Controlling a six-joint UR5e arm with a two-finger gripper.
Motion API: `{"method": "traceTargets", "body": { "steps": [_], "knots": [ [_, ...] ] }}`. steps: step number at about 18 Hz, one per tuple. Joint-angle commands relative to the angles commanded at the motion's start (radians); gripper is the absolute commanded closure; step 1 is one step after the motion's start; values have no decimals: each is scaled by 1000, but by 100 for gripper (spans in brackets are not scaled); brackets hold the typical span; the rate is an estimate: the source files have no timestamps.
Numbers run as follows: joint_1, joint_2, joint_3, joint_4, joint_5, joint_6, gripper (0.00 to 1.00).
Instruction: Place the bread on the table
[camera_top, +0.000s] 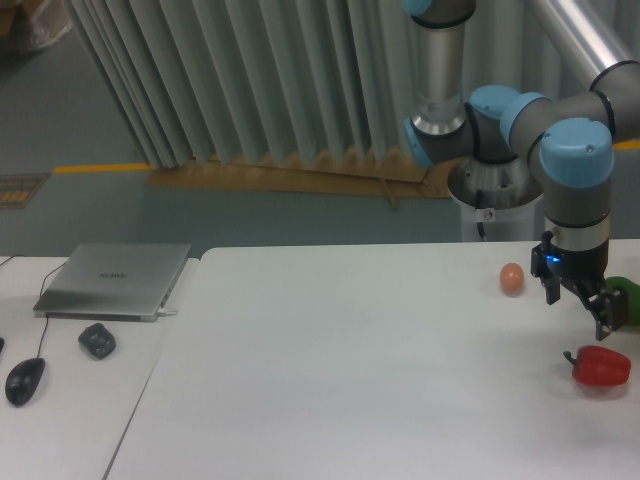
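Your arm's black 2-finger hand (580, 303) hangs well above the large plain white tabletop (350, 360) at about 3 o'clock in the view, its fingers spread apart and gripping nothing. The small tan-yellow loaf of bread does not show anywhere in this view, so you cannot tell where it lies. Just beside the hand at its 9 o'clock sits a small orange-brown egg-shaped ball (512, 278). At the hand's 5 o'clock a glossy red pepper (601, 366) rests on the tabletop, and a green object (627, 298) peeks out at the frame's right edge, partly behind a finger. Well apart at 9 o'clock, the smaller white desk (60, 400) carries a closed silver laptop (115, 280), a black mouse (24, 380) and a small dark grey lump (97, 341).
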Motion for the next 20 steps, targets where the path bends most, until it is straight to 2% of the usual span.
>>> {"method": "traceTargets", "body": {
  "steps": [7, 14, 20],
  "knots": [
    [3, 2, -5, 0, 2, 29, 0],
    [46, 5, -11, 0, 8, 130, 0],
    [118, 16, -22, -6, 2, 267, 0]
  ]
}}
